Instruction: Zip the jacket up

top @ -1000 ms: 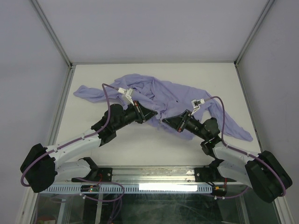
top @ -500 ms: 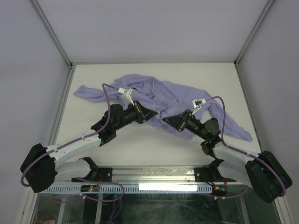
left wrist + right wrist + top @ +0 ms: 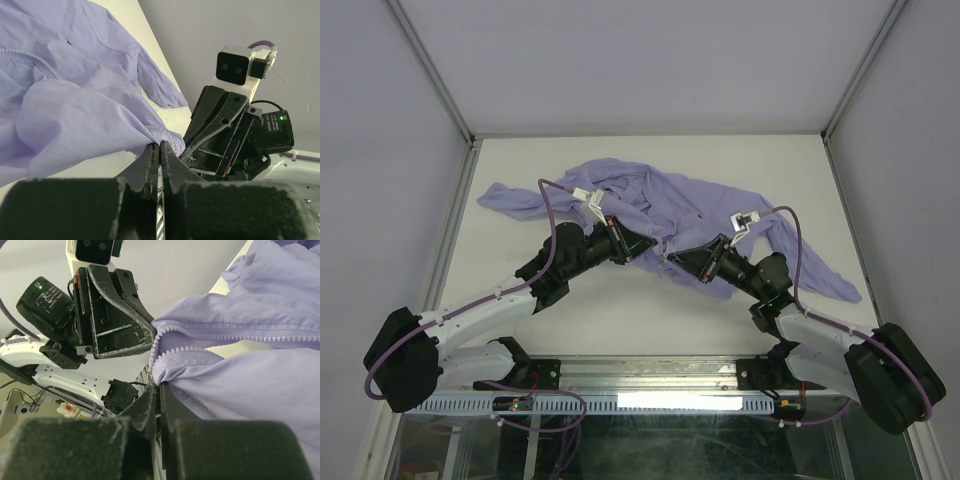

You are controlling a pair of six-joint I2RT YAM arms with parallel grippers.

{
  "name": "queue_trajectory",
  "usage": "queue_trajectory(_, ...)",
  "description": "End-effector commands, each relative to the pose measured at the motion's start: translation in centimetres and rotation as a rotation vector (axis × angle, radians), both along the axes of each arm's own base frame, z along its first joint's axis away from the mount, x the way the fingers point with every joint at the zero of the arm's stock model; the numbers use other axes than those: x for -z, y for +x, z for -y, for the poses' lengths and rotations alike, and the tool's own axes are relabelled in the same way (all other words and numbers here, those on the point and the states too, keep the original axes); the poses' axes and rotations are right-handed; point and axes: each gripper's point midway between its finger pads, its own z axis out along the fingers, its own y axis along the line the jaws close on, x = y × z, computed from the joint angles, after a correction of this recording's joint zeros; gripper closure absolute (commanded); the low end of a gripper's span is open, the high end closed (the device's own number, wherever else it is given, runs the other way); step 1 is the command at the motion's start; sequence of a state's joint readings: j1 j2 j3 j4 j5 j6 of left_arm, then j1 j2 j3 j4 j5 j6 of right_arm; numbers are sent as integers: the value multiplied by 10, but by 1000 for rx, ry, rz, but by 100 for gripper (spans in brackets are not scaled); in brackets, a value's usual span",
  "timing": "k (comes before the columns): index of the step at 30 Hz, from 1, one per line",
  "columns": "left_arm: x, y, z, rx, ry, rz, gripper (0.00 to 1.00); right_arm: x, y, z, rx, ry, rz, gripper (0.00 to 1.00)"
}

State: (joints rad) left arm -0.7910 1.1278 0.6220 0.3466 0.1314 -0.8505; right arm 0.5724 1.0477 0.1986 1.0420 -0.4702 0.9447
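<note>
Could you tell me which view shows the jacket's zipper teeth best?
Right wrist: both rows of zipper teeth run large and sharp. Left wrist shows only one short stretch; in the top view they are too small to make out.

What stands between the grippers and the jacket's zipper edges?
Nothing visible does. The left gripper and the right gripper are each shut on the jacket at its front edge, tips close together. The open zipper teeth lie just beyond the right gripper.

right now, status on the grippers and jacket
Left gripper shut on jacket edge. Right gripper shut on jacket beside zipper teeth. Teeth rows apart. Nothing blocking.
</note>
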Motion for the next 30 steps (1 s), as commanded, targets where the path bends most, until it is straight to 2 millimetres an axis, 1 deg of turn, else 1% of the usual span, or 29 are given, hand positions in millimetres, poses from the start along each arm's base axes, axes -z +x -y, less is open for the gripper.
queue_trajectory(1,-31,7,4,-16,-78,67,100,-18,-3,0,-17,29,69,100)
queue_trajectory(11,-27,5,1,-21,-70,61,100,-21,-2,4,13,36,77,100)
queue_trajectory(15,-29,6,1,-22,-73,64,100,-21,-3,2,-1,35,80,100)
queue_trajectory(23,-26,2,2,-1,-67,60,100,-21,2,6,39,46,59,100)
queue_trajectory(30,-25,0,3,13,-54,66,100,-23,7,4,45,41,50,100)
